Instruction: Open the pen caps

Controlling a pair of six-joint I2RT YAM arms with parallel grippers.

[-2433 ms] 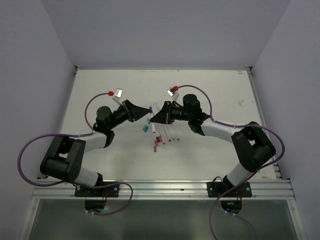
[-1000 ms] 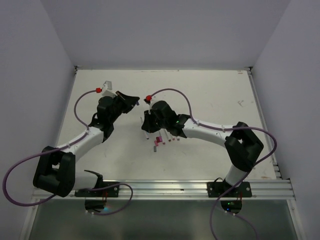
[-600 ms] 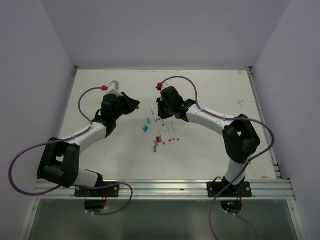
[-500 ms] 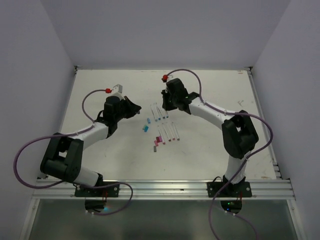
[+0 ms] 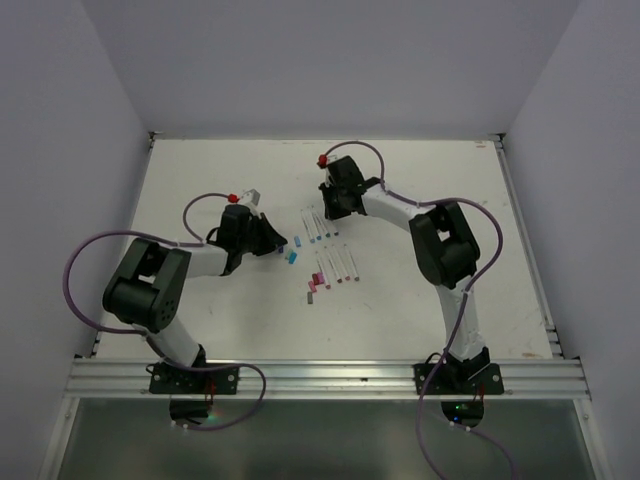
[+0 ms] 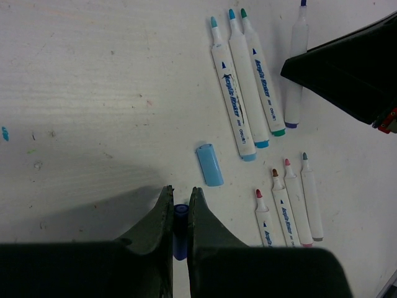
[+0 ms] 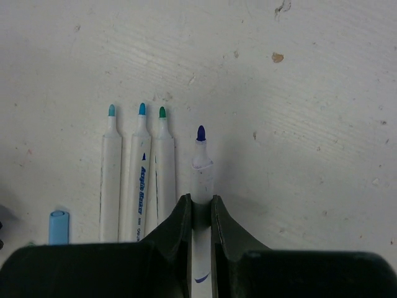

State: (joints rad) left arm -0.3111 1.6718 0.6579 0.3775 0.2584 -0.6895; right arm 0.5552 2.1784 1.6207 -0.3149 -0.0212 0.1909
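Note:
My left gripper is shut on a dark blue pen cap, held low over the table. A loose light blue cap lies just beyond its fingertips. My right gripper is shut on a white pen barrel with a bare dark blue tip, right of three uncapped pens with blue-green tips. From above, the left gripper is beside the cyan caps and the right gripper is at the far end of the pen row. Pink caps lie nearer.
A second row of uncapped pens with red and pink tips lies near the table's middle, also showing in the left wrist view. Both arms' purple cables loop above the table. Grey walls close in the back and both sides.
The left gripper has moved nearer and right, down beside the cyan caps, now holding its cap. The right arm has swung to the far end of the blue pen row with its pen.

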